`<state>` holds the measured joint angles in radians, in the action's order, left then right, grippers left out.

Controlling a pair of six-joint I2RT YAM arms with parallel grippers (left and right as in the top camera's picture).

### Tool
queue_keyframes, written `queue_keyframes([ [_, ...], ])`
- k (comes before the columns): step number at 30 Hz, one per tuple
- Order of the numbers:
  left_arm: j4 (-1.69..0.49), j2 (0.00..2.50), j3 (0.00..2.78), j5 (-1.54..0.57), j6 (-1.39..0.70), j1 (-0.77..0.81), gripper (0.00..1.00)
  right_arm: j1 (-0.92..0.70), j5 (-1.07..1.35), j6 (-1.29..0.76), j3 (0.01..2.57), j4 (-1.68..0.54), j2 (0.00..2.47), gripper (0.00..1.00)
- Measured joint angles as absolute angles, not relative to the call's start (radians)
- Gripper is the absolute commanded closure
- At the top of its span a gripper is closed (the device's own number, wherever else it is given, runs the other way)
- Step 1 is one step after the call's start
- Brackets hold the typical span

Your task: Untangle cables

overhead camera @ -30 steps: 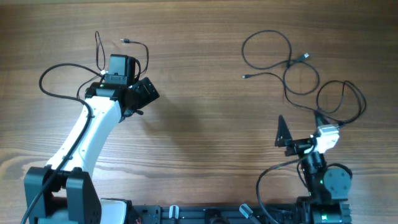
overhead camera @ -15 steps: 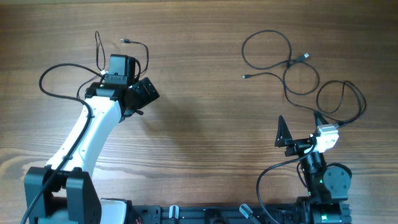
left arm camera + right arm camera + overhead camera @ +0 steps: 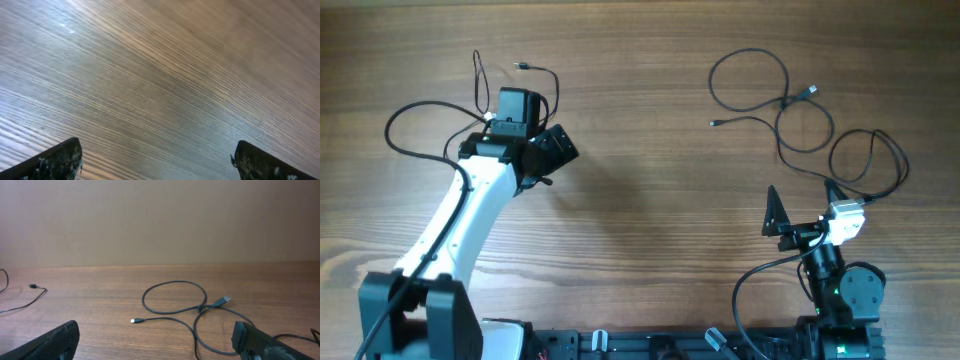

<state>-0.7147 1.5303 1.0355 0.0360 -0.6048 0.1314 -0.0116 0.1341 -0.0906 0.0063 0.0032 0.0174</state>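
Thin black cables [image 3: 786, 101] lie in slack, crossed loops on the wood-grain bench [image 3: 640, 200], far right. Another cord [image 3: 538, 68] curls beside my left gripper [image 3: 159, 161], stretched forward over bare wood, released. My right gripper [image 3: 160, 342], folded near, gapes empty.

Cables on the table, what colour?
Black cables, silvery plug tips; right wrist view shows it best.
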Motion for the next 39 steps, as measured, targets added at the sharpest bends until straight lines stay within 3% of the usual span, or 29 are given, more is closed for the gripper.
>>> queue_keyframes([
  [5, -0.716, 1.314, 1.036, 0.035, -0.605, 0.218, 0.00, -0.012, 0.134, -0.091, 0.006, 0.003, 0.017, 0.00],
  [13, -0.716, 0.862, 1.036, 0.036, -0.605, 0.221, 0.00, -0.012, 0.134, -0.091, 0.006, 0.003, 0.017, 0.00],
  [23, -0.896, 0.857, 1.035, 0.036, -0.606, 0.222, 0.00, -0.012, 0.134, -0.091, 0.006, 0.003, 0.017, 0.00],
  [26, -0.746, 0.856, 0.998, 0.035, -0.608, 0.222, 0.00, -0.012, 0.134, -0.091, 0.006, 0.003, 0.017, 0.00],
  [35, 0.028, 0.758, 0.756, 0.036, -0.614, 0.222, 0.00, -0.012, 0.134, -0.091, 0.006, 0.003, 0.017, 0.00],
  [39, 0.096, 0.688, 0.697, 0.036, -0.613, 0.222, 0.00, -0.012, 0.134, -0.091, 0.006, 0.003, 0.017, 0.00],
])
